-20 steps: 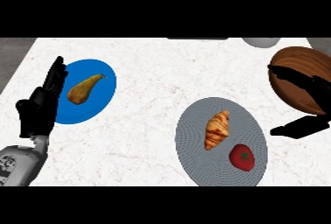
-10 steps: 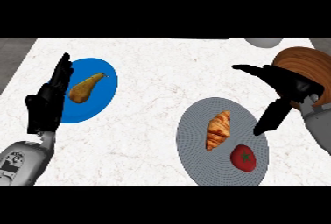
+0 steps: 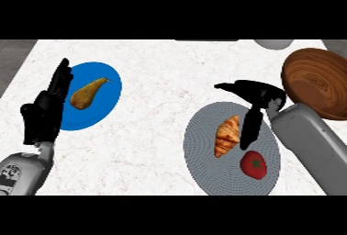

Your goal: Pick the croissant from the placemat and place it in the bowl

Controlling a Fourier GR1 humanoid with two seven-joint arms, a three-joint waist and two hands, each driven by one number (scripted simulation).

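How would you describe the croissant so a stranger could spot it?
On the right half of the counter lies a round grey placemat, beside the wooden bowl. The croissant is the golden, ridged crescent on it, next to the right hand; its neighbour, the tomato, is round and red.

Golden croissant (image 3: 227, 136) lies on round grey placemat (image 3: 203, 158), red tomato (image 3: 254, 164) near. Black right hand (image 3: 261, 94), fingers (image 3: 249, 131) straight, hangs just beside croissant. Brown wooden bowl (image 3: 318, 82) at right.
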